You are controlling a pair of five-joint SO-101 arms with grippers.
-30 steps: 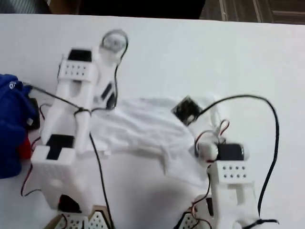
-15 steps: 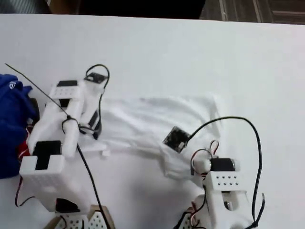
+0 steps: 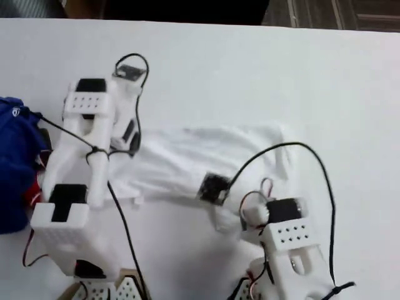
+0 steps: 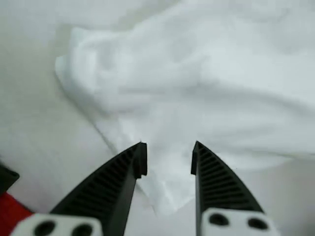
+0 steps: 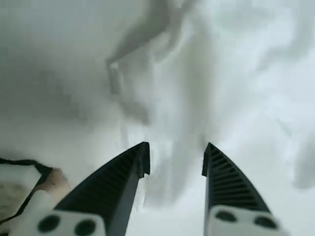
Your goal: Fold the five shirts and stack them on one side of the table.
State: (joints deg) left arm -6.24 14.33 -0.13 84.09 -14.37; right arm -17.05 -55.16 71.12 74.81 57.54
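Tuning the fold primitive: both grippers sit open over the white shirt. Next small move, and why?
Probably lower the left gripper and close on the edge of the white shirt: its jaws stand open over that edge, nothing gripped. The right gripper is open over cloth too.

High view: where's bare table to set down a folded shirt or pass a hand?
Free: the far strip of table beyond the white shirt, full width, and the right side past the shirt and right arm. Crowded: the left edge, with the blue cloth beside the left arm; the near gap between the arms is narrow.
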